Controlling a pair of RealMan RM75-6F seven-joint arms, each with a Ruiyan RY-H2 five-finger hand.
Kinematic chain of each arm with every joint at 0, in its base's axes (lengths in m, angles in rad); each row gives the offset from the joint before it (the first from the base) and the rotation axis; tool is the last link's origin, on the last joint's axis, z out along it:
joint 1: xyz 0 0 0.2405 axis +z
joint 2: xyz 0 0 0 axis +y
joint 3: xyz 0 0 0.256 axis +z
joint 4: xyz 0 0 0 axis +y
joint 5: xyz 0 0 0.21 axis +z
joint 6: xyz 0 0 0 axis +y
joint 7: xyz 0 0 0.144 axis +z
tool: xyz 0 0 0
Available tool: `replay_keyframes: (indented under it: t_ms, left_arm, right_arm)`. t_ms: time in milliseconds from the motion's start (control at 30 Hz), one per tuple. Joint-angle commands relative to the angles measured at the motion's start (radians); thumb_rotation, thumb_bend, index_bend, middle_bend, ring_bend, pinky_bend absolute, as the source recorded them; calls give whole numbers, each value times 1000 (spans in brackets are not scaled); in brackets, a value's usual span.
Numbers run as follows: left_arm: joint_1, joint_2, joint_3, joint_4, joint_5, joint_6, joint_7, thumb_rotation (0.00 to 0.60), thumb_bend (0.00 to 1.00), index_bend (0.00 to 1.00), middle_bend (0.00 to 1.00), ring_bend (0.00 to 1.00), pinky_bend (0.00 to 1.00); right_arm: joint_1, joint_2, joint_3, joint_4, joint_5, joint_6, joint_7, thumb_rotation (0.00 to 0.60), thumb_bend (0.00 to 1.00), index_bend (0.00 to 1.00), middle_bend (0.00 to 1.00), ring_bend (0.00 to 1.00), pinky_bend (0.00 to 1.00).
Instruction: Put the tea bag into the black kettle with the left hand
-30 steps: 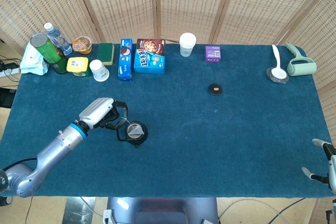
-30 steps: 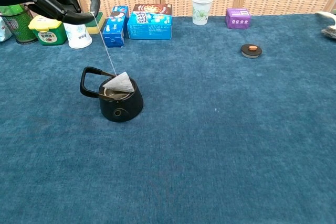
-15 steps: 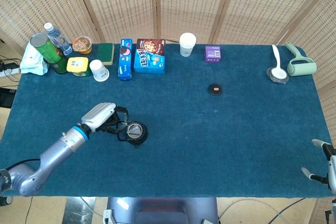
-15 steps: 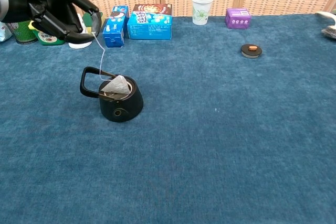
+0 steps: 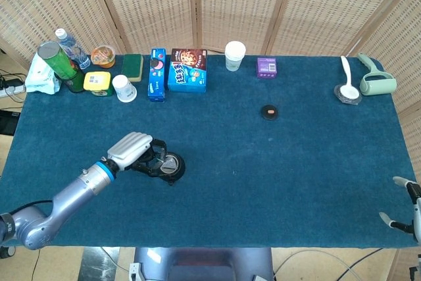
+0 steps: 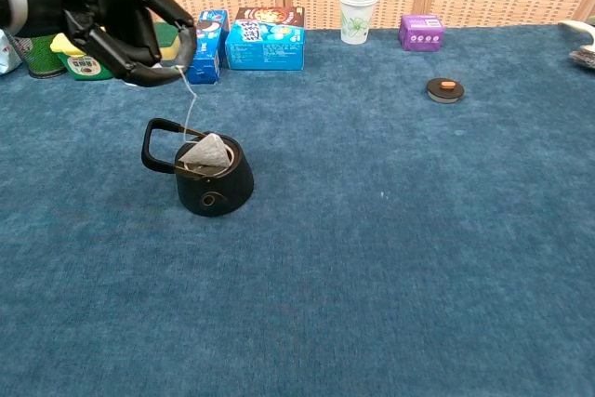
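The black kettle (image 6: 213,177) stands alone near the left front of the table (image 5: 276,176), with bare blue cloth all around it. Boxes (image 5: 187,70), cups (image 5: 235,55) and bottles (image 5: 68,47) crowd the back edge. A small round lid (image 5: 269,112) sits mid-table.

Lighting bright, even and diffuse from overhead in both views, shadows faint and short under the far-row items, no glare on the blue cloth (image 5: 276,176), focus sharp throughout with slight softening at the near-left edge.
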Motion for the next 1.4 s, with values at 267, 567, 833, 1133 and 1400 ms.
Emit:
replay_keyframes:
  t_ms: [267, 567, 833, 1133, 1400]
  left_arm:
    - [-55, -61, 15, -31, -30, 12, 151, 600, 534, 694, 1000, 1000, 1000]
    - [-139, -118, 47, -26, -103, -48, 302, 600, 502, 539, 1000, 1000, 1000]
    - [-205, -107, 65, -25, -188, -106, 363, 600, 469, 199, 1000, 1000, 1000]
    - [-262, -63, 68, -46, -253, -160, 369, 600, 600, 105, 1000, 1000, 1000]
    - [-317, 62, 48, -74, -294, -312, 277, 600, 966, 105, 1000, 1000, 1000]
  right_arm:
    - [-4, -4, 1, 17, -5, 5, 23, 600, 156, 247, 290, 340, 356]
    - [-17, -7, 0, 35, -3, 14, 49, 600, 155, 247, 290, 339, 356]
    - [-21, -9, 0, 47, -3, 12, 65, 600, 154, 247, 291, 339, 356]
    - [-22, -12, 1, 55, -6, 11, 75, 600, 155, 247, 290, 339, 355]
    - [-19, -16, 1, 61, -9, 3, 84, 600, 155, 247, 291, 339, 356]
